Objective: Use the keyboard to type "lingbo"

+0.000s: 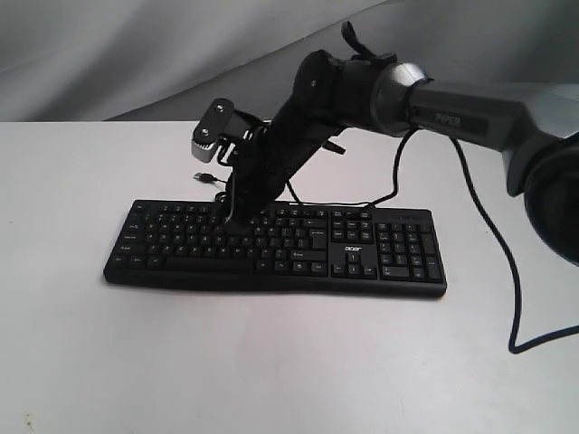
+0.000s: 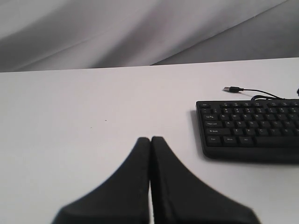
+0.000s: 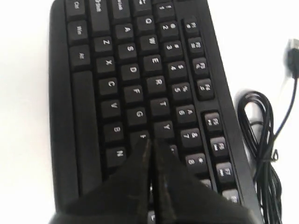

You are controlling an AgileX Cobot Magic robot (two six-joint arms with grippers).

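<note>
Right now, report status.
Right gripper shut, tips over the keyboard, middle letter keys. Left gripper shut, off the keyboard. Cable coiled behind, clear of keys.

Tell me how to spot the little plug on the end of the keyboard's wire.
Look for the wide black keyboard on the white table. Behind its top row of keys a thin black wire runs loose, and the plug lies at its very end. It is the only small piece with a grey metal tip, plugged into nothing.
</note>
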